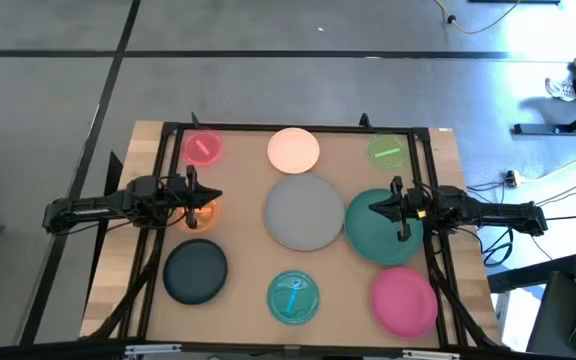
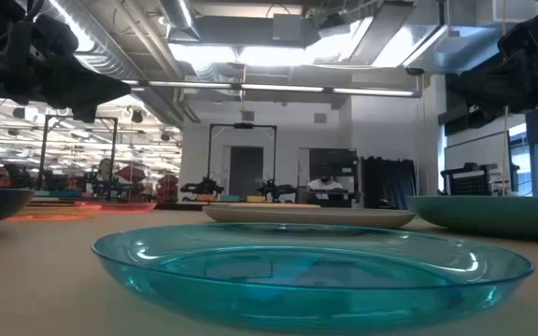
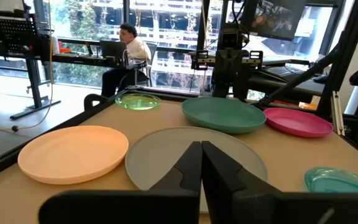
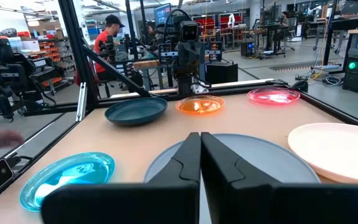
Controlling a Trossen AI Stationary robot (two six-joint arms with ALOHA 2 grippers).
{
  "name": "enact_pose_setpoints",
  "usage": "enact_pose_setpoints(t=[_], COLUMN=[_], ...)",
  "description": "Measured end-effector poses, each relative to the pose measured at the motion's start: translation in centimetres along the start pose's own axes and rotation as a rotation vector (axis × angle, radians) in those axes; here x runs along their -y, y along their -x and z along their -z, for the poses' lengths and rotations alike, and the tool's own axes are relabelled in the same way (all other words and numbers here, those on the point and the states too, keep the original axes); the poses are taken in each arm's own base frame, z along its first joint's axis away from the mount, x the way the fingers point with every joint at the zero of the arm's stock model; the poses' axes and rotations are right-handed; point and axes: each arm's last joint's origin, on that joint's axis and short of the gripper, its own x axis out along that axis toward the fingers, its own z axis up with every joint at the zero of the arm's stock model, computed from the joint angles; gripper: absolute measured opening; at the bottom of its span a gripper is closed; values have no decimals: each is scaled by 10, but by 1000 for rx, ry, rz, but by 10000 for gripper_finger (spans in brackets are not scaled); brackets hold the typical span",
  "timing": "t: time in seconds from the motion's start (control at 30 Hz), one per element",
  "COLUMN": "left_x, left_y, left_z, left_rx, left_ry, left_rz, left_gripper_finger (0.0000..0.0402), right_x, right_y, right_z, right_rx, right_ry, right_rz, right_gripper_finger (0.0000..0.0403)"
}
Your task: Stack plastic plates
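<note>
Nine plates lie flat and apart on the table. Along the far side are a small pink plate [image 1: 202, 147], a pale pink plate [image 1: 293, 149] and a green plate [image 1: 387, 151]. In the middle row are an orange plate [image 1: 204, 214], a grey plate [image 1: 303, 211] and a teal plate [image 1: 383, 232]. Near me are a navy plate [image 1: 195, 271], a light blue plate [image 1: 294, 297] and a magenta plate [image 1: 404, 301]. My left gripper [image 1: 213, 197] hovers shut over the orange plate, pointing at the grey one [image 3: 166, 149]. My right gripper [image 1: 373, 208] hovers shut over the teal plate.
A dark frame [image 1: 298, 127] runs round the table's edges, and both arms reach in over its left and right rails. Bare tabletop [image 1: 243, 180] shows between the plates. A person [image 3: 131, 46] sits at a desk beyond the table.
</note>
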Motion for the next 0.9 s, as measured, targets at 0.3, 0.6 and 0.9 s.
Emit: enact_pose_setpoints(t=[0.3, 0.6, 0.9], left_x=[0, -1, 0], left_y=[0, 1, 5], left_z=[0, -12, -29], left_rx=[0, 132, 313], left_ry=[0, -45, -39], left_rz=[0, -72, -84], left_gripper_finger=[2, 2, 2], right_x=[0, 0, 0], right_y=[0, 0, 0], right_z=[0, 0, -6], right_rx=[0, 0, 67], right_ry=[0, 0, -10], right_rz=[0, 0, 31], right_gripper_finger=[7, 7, 7])
